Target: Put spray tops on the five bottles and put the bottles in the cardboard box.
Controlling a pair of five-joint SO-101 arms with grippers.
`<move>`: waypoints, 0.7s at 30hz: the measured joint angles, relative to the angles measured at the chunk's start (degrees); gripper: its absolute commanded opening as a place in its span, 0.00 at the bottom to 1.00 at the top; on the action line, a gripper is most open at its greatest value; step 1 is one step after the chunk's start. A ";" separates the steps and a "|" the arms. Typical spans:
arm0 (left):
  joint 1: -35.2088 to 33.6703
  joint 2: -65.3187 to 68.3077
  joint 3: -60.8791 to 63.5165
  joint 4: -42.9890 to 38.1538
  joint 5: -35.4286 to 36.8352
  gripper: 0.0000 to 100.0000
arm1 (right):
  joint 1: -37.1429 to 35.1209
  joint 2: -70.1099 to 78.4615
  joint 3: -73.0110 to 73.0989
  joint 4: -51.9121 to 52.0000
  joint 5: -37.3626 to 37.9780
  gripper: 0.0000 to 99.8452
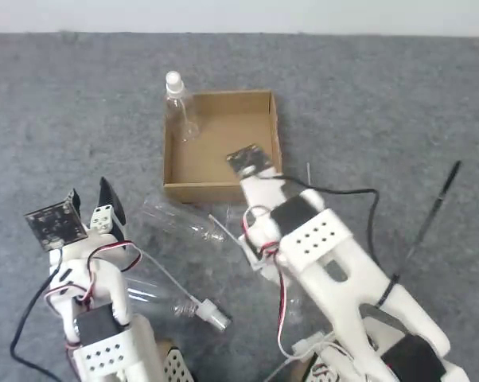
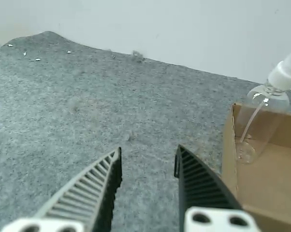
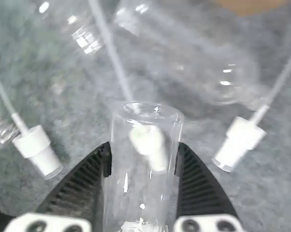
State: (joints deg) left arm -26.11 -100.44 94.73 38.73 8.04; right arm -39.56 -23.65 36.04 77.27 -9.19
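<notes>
Left hand (image 2: 148,154): fingers parted, nothing between them; it sits left of the cardboard box (image 1: 200,192), on the near side of its front wall.

Capped bottle (image 1: 178,107) stands tilted in the box's far-left corner.

Clear bottle (image 1: 176,219) lies on the grey desk (image 1: 399,95) just before the box's front wall. Second bottle (image 1: 164,301) lies farther out from that wall, a spray top (image 1: 214,316) at its neck (seated or not, cannot tell).

Right hand (image 3: 143,154), before the box's front-right corner, grips an uncapped bottle (image 3: 126,188) between both fingers. A loose spray top (image 3: 240,142) lies just beside it.
</notes>
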 measured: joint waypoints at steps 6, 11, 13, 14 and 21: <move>0.00 0.00 0.00 0.00 0.00 0.17 | 7.03 0.00 -0.79 0.35 0.00 0.03; 0.00 0.00 0.00 0.00 0.00 0.17 | 12.13 0.00 -0.79 0.53 0.00 0.03; 0.00 0.00 0.00 0.00 0.00 0.17 | 13.63 0.00 -0.79 0.53 -0.09 0.03; 0.00 0.00 0.00 0.00 0.00 0.17 | 14.24 0.00 -0.79 0.53 -0.18 0.03; 0.00 0.00 0.00 0.00 0.00 0.17 | 19.43 0.00 -0.79 0.53 -7.47 0.03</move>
State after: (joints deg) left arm -26.11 -100.44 94.73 38.73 8.04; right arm -20.13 -23.65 35.25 77.80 -16.66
